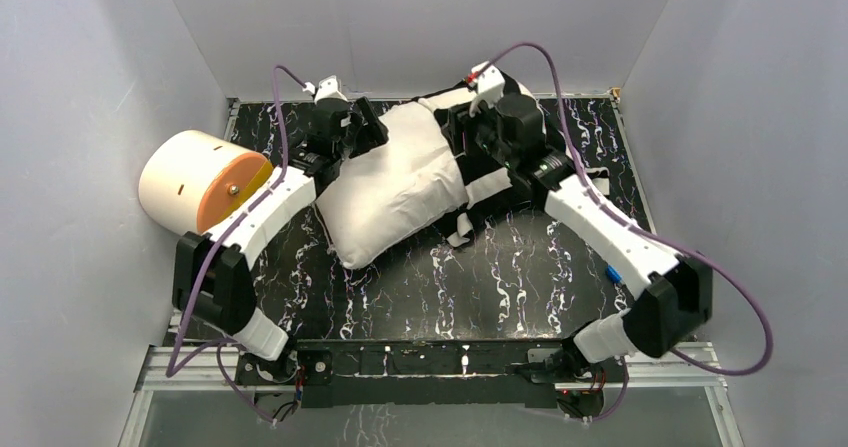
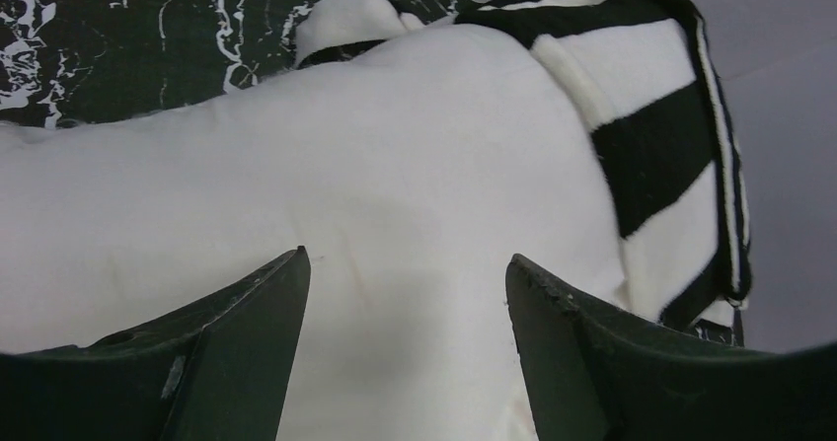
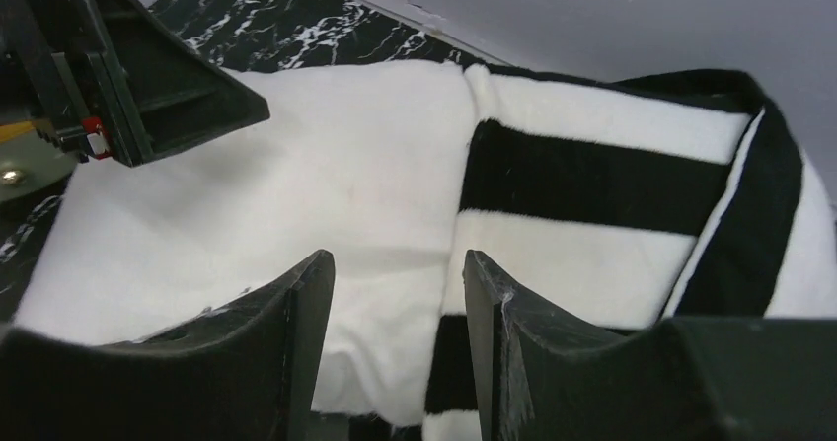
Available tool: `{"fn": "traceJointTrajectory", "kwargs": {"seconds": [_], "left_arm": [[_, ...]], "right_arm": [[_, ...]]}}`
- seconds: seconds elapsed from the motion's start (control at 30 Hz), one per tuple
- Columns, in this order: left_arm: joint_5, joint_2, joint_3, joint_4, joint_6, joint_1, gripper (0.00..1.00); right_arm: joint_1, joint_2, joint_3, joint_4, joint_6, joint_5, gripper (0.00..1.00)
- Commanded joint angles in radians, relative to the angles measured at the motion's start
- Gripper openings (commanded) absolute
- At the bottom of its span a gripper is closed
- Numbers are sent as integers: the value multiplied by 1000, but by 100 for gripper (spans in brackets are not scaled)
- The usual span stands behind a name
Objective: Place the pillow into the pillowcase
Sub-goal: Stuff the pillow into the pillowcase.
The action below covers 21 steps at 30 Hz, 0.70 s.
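Pillow (image 2: 345, 165): plump, plain white, softly creased. It lies diagonally on the tabletop (image 1: 500, 277), its far right end inside the pillowcase (image 3: 592, 180), a soft sleeve of broad black and white stripes.
Left tool (image 2: 407, 258): fingers apart over bare pillow.
Right tool (image 3: 398, 256): fingers apart over the pillowcase's edge.
Tabletop: black, white-veined marbling.
Cream cylinder (image 1: 190, 177), orange face, at left.
Walls (image 1: 400, 27): plain pale grey.

A cream cylinder (image 1: 190, 179) with an orange face lay on its side beside the left wall (image 1: 70, 117). Plain grey walls enclosed the black, white-veined marbled tabletop (image 1: 500, 287) on three sides.
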State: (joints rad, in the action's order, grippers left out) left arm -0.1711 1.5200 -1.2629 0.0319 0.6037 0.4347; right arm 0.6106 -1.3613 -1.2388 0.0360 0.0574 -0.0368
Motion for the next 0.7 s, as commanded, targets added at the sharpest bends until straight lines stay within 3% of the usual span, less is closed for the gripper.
{"fn": "traceJointTrajectory", "kwargs": {"seconds": [0.0, 0.33, 0.4, 0.53, 0.6, 0.67], "left_arm": [[73, 95, -89, -11, -25, -61, 72], [131, 307, -165, -142, -56, -88, 76], [160, 332, -163, -151, -60, -88, 65], [230, 342, -108, -205, -53, -88, 15], [268, 332, -73, -250, -47, -87, 0], [296, 314, -42, -287, -38, -88, 0]], "right_arm": [[-12, -180, -202, 84, -140, -64, 60], [-36, -606, -649, 124, -299, -107, 60], [-39, -681, -713, 134, -334, -140, 60], [-42, -766, -764, 108, -429, -157, 60], [-43, -799, -784, 105, -458, -160, 60], [-43, -825, -810, 104, -479, -164, 60]]}}
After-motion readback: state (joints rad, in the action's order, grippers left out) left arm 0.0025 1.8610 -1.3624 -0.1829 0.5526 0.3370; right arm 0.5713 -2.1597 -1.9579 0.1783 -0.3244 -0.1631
